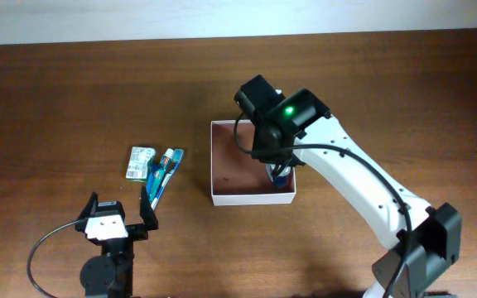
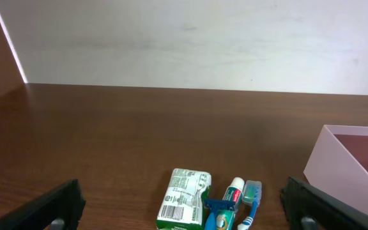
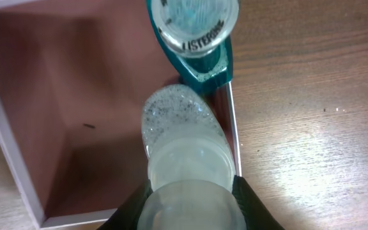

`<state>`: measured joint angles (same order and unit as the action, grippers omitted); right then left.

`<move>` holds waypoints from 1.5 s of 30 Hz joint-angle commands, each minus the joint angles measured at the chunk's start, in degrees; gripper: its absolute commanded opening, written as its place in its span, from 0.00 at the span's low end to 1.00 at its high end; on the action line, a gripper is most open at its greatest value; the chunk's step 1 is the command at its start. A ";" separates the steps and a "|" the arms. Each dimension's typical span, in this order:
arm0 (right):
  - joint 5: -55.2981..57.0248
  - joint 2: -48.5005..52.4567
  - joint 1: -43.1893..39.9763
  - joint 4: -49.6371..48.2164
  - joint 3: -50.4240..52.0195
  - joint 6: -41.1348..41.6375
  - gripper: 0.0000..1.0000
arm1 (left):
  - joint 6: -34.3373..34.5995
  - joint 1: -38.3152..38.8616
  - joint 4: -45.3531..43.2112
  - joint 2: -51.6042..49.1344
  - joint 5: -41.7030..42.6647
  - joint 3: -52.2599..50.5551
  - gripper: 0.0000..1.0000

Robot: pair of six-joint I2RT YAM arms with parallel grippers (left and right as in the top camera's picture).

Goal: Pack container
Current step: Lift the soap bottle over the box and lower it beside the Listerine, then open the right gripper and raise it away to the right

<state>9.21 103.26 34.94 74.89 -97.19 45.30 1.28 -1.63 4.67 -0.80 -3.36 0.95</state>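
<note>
The container (image 1: pixel 232 161) is a square white-walled box with a reddish-brown floor at the table's middle; it also shows in the right wrist view (image 3: pixel 75 96) and the left wrist view (image 2: pixel 337 160). My right gripper (image 1: pixel 278 165) (image 3: pixel 187 201) is shut on a clear bottle of speckled gel (image 3: pixel 181 128), held upright inside the container by its right wall. A teal Listerine bottle (image 3: pixel 193 32) stands in the container just beyond it. My left gripper (image 1: pixel 121 209) (image 2: pixel 184 211) is open and empty, just short of the loose toiletries.
Left of the container lie a green-and-white soap pack (image 1: pixel 141 161) (image 2: pixel 184 195), a toothpaste tube (image 2: pixel 232 193), a blue razor (image 2: pixel 217 214) and a toothbrush (image 1: pixel 166 165) (image 2: pixel 251 198). A pale wall stands behind the table.
</note>
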 commanded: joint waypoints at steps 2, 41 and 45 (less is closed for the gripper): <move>2.01 -0.50 0.35 -3.17 3.30 0.90 0.27 | -0.70 -0.04 -0.15 0.46 0.61 -0.39 0.99; -3.39 -4.68 -1.66 0.85 -6.51 -11.26 0.45 | -0.70 -0.04 -0.15 0.46 0.61 -0.39 0.99; -0.70 -7.91 -3.26 4.90 -12.24 -13.60 0.46 | -0.70 -0.04 -0.15 0.46 0.61 -0.39 0.99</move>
<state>6.59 100.18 33.23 77.67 -104.62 35.33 1.28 -1.63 4.67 -0.80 -3.36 0.95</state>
